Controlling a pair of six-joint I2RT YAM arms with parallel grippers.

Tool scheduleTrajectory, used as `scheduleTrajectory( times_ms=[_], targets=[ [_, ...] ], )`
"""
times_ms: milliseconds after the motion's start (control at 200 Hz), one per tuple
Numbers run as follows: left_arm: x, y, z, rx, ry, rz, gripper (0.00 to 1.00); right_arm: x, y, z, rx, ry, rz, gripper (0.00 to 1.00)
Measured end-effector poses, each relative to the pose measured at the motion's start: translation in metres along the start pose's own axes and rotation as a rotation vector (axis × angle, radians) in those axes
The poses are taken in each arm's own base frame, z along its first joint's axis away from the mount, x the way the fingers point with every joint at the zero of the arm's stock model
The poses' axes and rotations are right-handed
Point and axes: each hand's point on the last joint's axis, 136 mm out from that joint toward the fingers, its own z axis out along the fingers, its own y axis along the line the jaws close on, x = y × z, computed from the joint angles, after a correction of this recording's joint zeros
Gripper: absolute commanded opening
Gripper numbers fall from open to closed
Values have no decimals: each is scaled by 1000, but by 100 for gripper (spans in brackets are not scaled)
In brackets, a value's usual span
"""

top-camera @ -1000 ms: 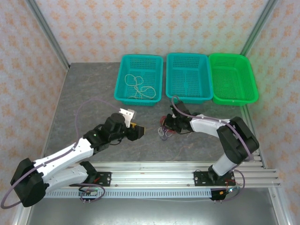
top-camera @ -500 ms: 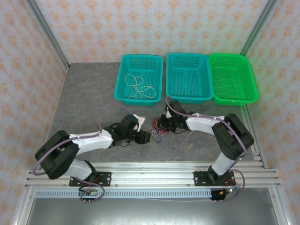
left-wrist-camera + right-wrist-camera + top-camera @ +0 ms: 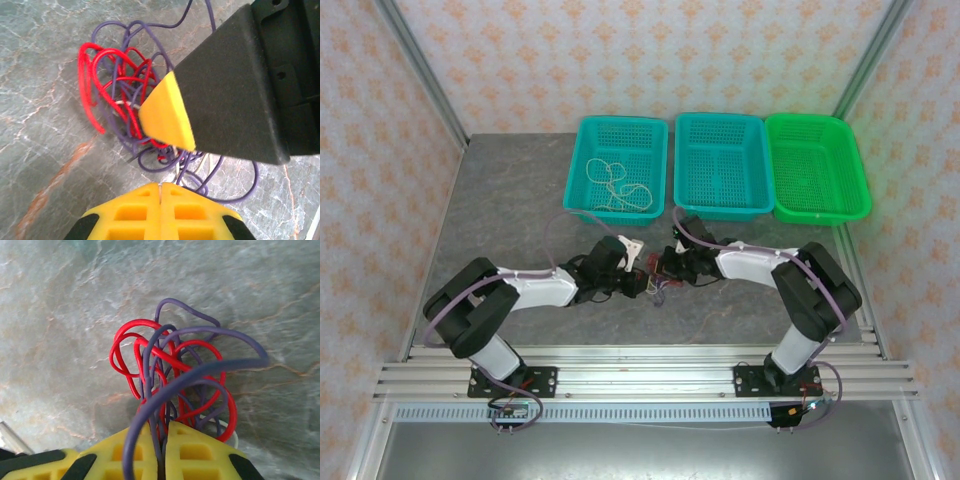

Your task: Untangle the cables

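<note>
Grey marbled tabletop (image 3: 510, 200), enclosed by patterned walls, carries three baskets in a row along its far edge: a left teal basket (image 3: 620, 120), a middle teal basket (image 3: 720, 116) and a green basket (image 3: 810, 117). One cream-white cable (image 3: 620, 188) lies loosely coiled inside the left teal basket. The cable tangle (image 3: 663, 283), red and purple strands knotted together, rests on the bare tabletop about midway between its left and right edges, on the near side of the baskets. Both arms reach inward to it. Left tool (image 3: 642, 283) sits at the tangle's left side with its yellow fingertips pressed together; the left wrist view does not show whether a strand is caught between them. Right tool (image 3: 161, 440) is pressed together on the tangle, red and purple strands running between its yellow fingertips.
</note>
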Motion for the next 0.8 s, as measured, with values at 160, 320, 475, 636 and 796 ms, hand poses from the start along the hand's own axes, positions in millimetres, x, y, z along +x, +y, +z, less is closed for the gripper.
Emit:
scheduleTrajectory(
  times_ms=[160, 320, 475, 636, 796],
  targets=[
    [-6, 9, -16, -77, -43, 1, 0, -20, -19, -10, 71, -92, 72, 0],
    [-12, 25, -41, -181, -108, -11, 0, -43, -70, -39, 170, -232, 221, 1],
    [-8, 55, -64, -277, -150, -81, 0, -47, -119, -74, 249, -360, 358, 5],
    [-7, 78, -82, -321, -189, -160, 0, -44, -138, -108, 282, -475, 410, 8],
    [-9, 78, -85, -318, -197, -166, 0, -46, -132, -121, 239, -530, 389, 0]
  ],
)
